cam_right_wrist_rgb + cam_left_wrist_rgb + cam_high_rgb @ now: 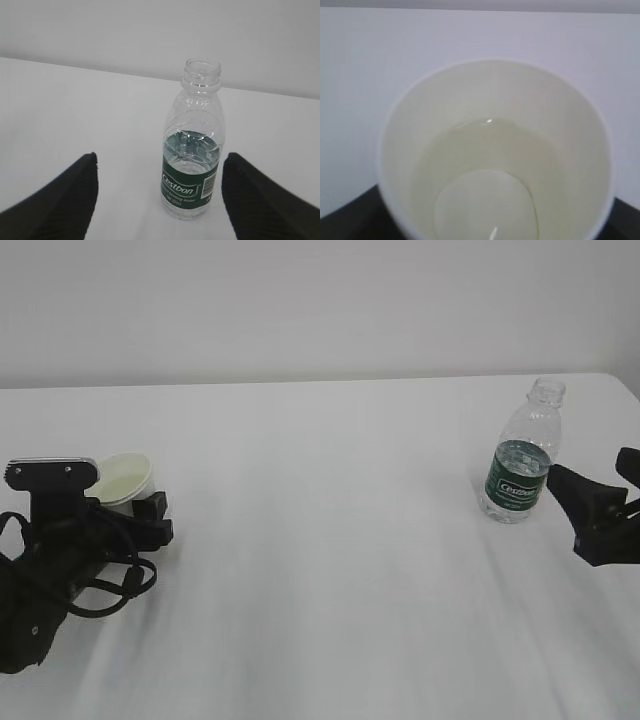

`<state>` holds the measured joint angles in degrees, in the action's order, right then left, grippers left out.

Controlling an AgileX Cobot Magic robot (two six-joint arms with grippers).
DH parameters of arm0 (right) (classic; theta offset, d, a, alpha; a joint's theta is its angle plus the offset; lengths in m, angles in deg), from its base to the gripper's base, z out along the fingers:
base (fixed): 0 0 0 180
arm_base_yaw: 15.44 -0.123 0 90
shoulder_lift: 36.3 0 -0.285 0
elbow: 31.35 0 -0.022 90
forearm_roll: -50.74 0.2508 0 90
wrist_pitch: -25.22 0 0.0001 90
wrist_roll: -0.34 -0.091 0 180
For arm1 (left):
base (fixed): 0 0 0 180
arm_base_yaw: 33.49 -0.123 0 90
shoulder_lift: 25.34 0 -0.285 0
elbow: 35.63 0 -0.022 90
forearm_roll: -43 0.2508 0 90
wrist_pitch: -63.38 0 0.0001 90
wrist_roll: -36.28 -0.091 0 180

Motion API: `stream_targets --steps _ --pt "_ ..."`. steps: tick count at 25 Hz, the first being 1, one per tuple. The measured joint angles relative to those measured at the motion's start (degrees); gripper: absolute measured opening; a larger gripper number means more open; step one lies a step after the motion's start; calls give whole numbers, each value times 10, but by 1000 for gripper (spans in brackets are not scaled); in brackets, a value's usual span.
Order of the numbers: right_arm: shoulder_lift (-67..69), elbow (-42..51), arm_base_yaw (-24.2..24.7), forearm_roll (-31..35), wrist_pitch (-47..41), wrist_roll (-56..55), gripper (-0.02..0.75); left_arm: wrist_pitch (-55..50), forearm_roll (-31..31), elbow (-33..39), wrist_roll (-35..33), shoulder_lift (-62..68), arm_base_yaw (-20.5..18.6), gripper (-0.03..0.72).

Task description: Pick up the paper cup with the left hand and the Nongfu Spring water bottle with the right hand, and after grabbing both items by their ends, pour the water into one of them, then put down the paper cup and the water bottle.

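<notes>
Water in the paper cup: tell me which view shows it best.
The left wrist view: it looks straight down into the paper cup, showing the water pooled over the bottom. The exterior view shows only the cup's pale inside; the right wrist view misses it.

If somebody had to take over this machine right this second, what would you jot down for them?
Left gripper: around the paper cup on the left of the table; whether it grips or has let go does not show.
Right gripper: open, jaws apart just back from the water bottle, not touching it.
Cup: upright on the table, holds water.
Bottle: upright on the right, capless, part full.
Done: water is in the cup; bottle set down.
Left: free the cup if still held, then draw both arms back.
</notes>
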<state>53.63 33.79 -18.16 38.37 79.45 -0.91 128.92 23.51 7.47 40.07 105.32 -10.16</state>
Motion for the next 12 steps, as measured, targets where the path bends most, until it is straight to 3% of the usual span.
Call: stream_targets --steps 12 --pt "0 0 0 0 0 0 587 0 22 45 0 -23 0 576"
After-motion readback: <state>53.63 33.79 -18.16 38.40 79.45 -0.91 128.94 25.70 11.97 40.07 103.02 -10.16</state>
